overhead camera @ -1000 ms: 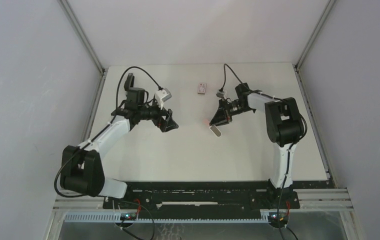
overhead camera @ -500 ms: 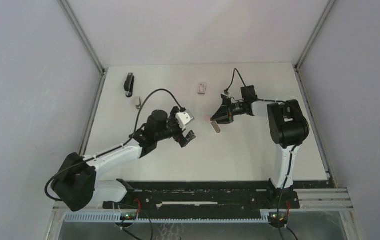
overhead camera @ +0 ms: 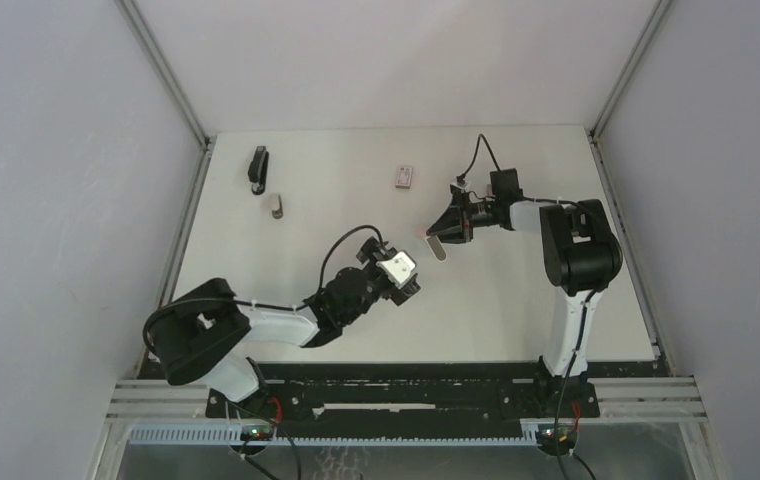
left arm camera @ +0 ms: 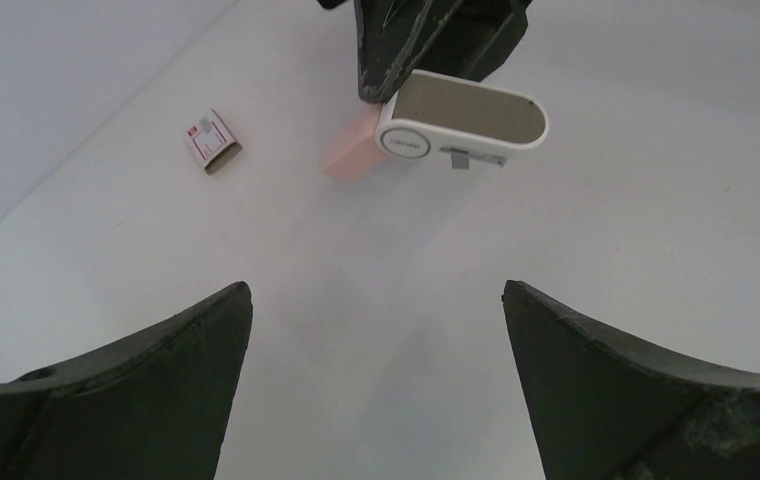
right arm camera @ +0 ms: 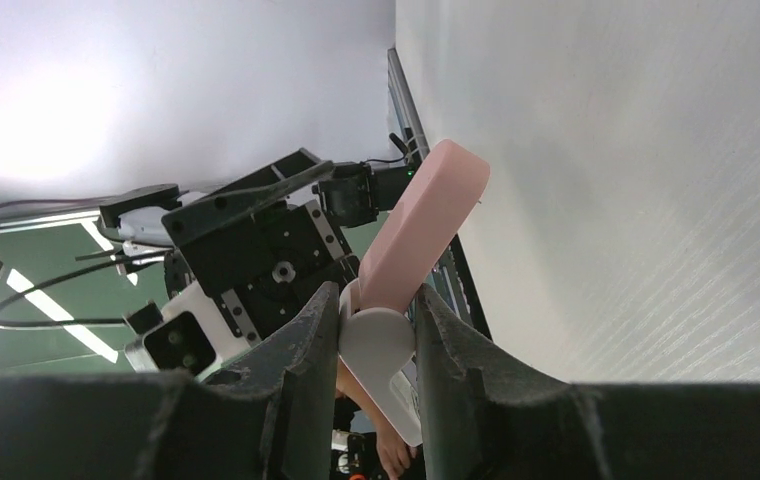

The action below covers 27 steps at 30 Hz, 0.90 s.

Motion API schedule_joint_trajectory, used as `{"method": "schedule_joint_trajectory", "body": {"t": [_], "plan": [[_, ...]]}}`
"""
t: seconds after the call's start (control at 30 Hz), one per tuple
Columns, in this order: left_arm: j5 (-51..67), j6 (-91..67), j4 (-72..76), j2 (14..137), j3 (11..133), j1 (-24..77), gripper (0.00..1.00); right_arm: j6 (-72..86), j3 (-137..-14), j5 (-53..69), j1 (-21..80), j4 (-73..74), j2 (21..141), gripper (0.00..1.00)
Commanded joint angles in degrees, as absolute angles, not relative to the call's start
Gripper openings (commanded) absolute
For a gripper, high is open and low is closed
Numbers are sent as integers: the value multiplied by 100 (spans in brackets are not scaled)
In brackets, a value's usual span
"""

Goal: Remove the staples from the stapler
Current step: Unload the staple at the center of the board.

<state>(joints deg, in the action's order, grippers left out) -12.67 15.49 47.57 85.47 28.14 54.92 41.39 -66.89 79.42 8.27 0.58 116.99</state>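
My right gripper [overhead camera: 443, 232] [right arm camera: 376, 300] is shut on a small pink-and-white stapler [overhead camera: 435, 247] [left arm camera: 461, 120], pinching its white rounded hinge end. Its pink top arm [right arm camera: 426, 220] is swung open away from the white base. The stapler hangs well above the table, right of centre. My left gripper [overhead camera: 408, 288] [left arm camera: 376, 290] is open wide and holds nothing. It sits well above the table, just in front of the held stapler and facing it. A slim black stapler [overhead camera: 258, 168] lies at the back left. No staples show in any view.
A small pink-and-white flat box [overhead camera: 405, 177] [left arm camera: 213, 140] lies at the back, middle. A small greyish piece [overhead camera: 274, 205] rests near the black stapler. Grey walls close in the table [overhead camera: 516, 300] on the left, back and right.
My left arm swung from left of centre to the centre, uncovering the black stapler and greyish piece. The right gripper shifted slightly back with its stapler.
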Motion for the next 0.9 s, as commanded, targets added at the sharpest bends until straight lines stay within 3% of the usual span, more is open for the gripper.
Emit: {"method": "schedule_joint_trajectory", "body": {"t": [0.0,0.87], "plan": [[-2187,1960,6450,8871,2749,5803,100,4210,-6768,8099,809,-132,11518,23],[-2570,2296,7369,9917,3175,6009,100,4096,-6763,8328,1330,103,11195,22]]}}
